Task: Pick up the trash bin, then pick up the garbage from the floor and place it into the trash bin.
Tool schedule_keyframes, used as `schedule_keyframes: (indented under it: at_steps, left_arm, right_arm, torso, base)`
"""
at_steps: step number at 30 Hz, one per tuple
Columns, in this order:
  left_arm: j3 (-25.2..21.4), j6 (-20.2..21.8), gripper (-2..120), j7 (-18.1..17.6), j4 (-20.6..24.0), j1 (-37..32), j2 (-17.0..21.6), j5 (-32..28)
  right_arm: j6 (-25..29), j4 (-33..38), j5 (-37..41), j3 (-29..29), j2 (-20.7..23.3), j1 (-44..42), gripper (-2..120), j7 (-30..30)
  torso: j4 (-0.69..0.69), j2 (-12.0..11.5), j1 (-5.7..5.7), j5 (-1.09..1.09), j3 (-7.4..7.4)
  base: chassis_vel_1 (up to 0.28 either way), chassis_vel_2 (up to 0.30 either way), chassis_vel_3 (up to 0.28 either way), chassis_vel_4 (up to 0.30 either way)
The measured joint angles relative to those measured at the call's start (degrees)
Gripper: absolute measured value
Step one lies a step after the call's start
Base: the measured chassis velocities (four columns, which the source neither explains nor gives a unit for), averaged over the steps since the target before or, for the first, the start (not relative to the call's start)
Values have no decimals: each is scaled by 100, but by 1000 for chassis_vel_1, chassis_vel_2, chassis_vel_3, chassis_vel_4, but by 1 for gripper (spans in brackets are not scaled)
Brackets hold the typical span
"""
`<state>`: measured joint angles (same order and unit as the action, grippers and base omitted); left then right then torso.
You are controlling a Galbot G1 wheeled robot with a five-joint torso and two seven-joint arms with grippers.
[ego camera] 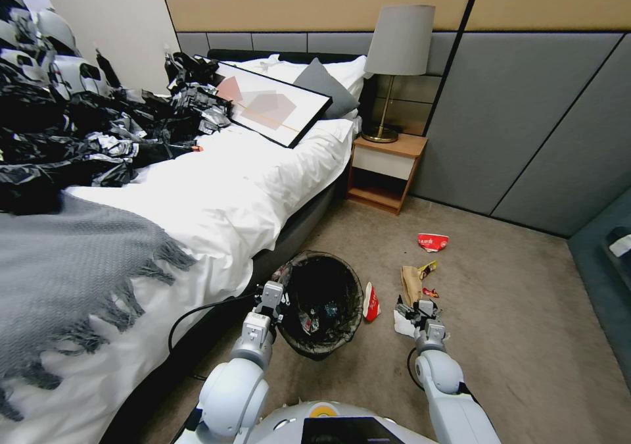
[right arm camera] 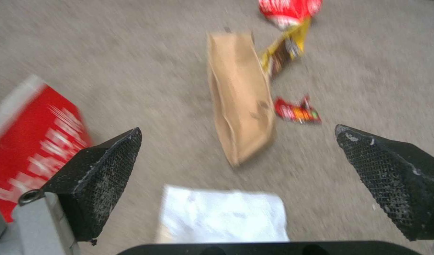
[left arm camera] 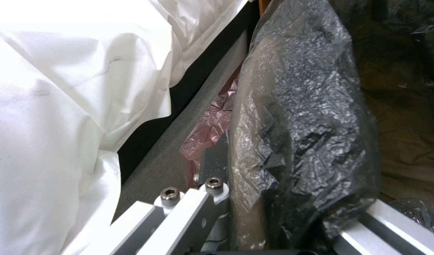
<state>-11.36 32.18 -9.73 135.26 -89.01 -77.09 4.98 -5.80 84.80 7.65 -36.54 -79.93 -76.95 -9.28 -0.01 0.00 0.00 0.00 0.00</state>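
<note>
- Left end effector [ego camera: 275, 297] is clamped on the rim of the small round plastic trash bin with a crinkled black bag liner [ego camera: 322, 302], beside the white-sheeted bed [ego camera: 217, 194]; in the left wrist view its fingers [left arm camera: 212, 166] pinch liner and wall together.
- Right end effector [ego camera: 420, 310] hovers low over the beige carpet floor [ego camera: 513, 312], fingers [right arm camera: 103, 166] spread wide apart and holding nothing, above the flat white paper napkin [right arm camera: 224, 216].
- Handling, as I judge it: the bin looks light and stiff, though the slick liner could slip; the garbage is featherweight, soft and crushable, so pinch a raised edge or fold.
- Count on the floor: two red-and-white crushed paper cups [ego camera: 371, 301] [ego camera: 432, 241], one brown paper bag [right arm camera: 240, 102], one napkin, one yellow-and-dark snack wrapper [right arm camera: 283, 49], one small red wrapper [right arm camera: 297, 111].
</note>
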Motion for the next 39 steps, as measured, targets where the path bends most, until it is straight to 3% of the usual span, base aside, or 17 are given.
schedule_keyframes:
  at_steps: [9,24,39]
  left_arm:
    - [5,-1,1,6,0,-5,8,-1]
    - [38,-17,1,13,-5,-28,-2,51]
    - [49,-25,1,19,1,-42,2,73]
  right_arm:
    - [152,-848,3,-69,84,283,100,10]
    - [257,-1233,-55,46,-43,370,100,84]
    - [555,-2122,-121,48,-84,628,99,169]
  torso:
    - [1,0,0,0,0]
    - [1,0,0,-1,0]
    - [1,0,0,-1,0]
  base:
    - [0,0,0,0]
    - [0,0,0,0]
    - [0,0,0,0]
